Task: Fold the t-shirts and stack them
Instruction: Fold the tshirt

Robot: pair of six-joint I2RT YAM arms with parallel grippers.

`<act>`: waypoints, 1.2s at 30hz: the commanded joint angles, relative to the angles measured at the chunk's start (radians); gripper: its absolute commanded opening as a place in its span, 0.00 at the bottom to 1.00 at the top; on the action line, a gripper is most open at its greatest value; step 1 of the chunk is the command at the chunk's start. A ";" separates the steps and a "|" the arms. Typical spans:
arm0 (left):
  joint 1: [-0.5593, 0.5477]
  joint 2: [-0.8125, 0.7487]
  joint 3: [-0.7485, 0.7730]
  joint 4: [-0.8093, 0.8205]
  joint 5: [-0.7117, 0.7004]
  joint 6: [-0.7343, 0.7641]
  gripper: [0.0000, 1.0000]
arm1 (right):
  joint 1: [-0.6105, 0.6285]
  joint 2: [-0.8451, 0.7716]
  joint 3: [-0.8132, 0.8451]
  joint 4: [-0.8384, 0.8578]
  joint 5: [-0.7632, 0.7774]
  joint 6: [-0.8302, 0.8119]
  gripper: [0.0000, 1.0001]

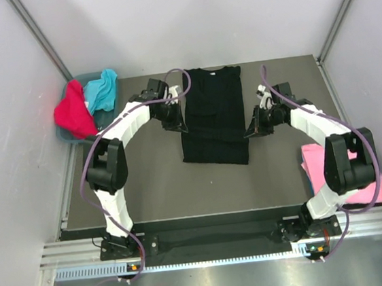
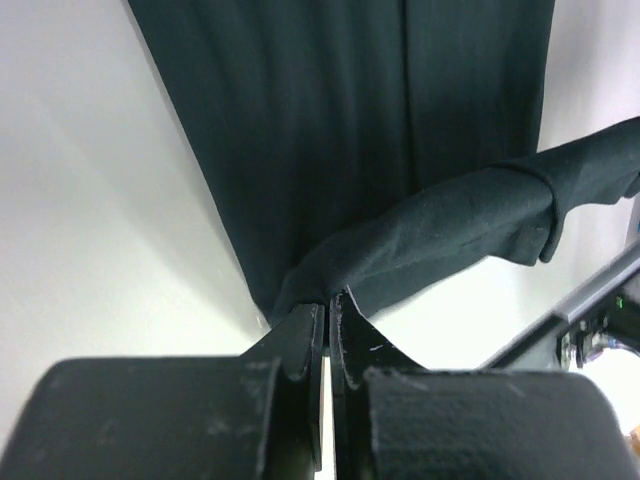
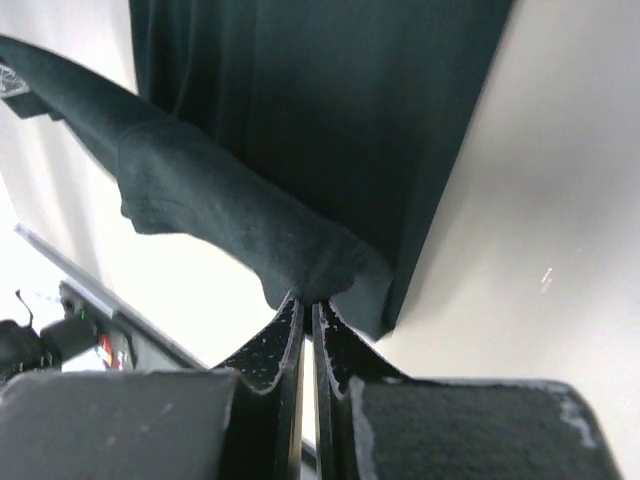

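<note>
Black t-shirt lying on the tabletop, sleeves tucked in, pinched at its left edge by the clenched left gripper and at its right edge by the clenched right gripper, crosswise fold apparently underway, next calling for a level, matched carry.

We see the black t-shirt as soft matt cloth, finely grained; the left gripper and right gripper look like scuffed matt black plastic; the tabletop reads smooth, matt; the near rail is bare metal.
</note>
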 commanded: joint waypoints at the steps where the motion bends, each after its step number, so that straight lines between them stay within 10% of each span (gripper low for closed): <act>1: 0.029 0.058 0.126 0.072 -0.007 0.017 0.00 | -0.031 0.054 0.109 0.103 0.010 -0.016 0.00; 12: 0.051 0.235 0.273 0.116 0.010 0.034 0.00 | -0.042 0.304 0.353 0.123 0.023 -0.044 0.02; 13: 0.051 0.241 0.290 0.121 -0.004 0.043 0.11 | -0.043 0.313 0.361 0.120 0.026 -0.039 0.17; 15: 0.051 0.241 0.313 0.107 -0.088 0.054 0.67 | -0.050 0.315 0.372 0.114 0.036 -0.039 0.34; 18: 0.058 0.188 0.353 0.063 -0.206 0.093 0.97 | -0.072 0.260 0.347 0.053 0.028 -0.036 0.43; 36: 0.140 -0.051 -0.294 0.078 0.254 -0.184 0.91 | -0.051 0.122 -0.079 0.032 -0.104 0.102 0.55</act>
